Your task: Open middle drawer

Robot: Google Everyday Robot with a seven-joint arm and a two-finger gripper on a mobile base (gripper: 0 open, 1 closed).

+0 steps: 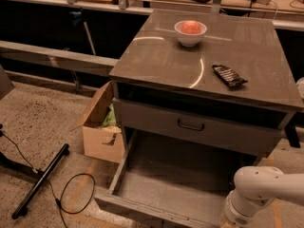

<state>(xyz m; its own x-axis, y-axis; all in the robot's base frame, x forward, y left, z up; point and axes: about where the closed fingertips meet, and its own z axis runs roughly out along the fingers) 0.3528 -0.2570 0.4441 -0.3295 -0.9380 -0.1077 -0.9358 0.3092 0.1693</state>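
Note:
The middle drawer (173, 177) is pulled far out of the grey cabinet (199, 65). Its shallow grey tray is open to view and looks empty. Its front (137, 208) lies along the bottom edge of the camera view, and its handle does not show. The top drawer (199, 127) above it is shut, with a small dark wire handle (190, 125). My white arm (259, 194) comes in at the lower right, by the drawer's right front corner. My gripper is out of view below the bottom edge.
A white bowl (190, 32) holding something orange and a dark packet (229, 75) lie on the cabinet top. An open cardboard box (101, 127) stands left of the cabinet. A black stand leg (40, 182) and cable (71, 198) lie on the floor at left.

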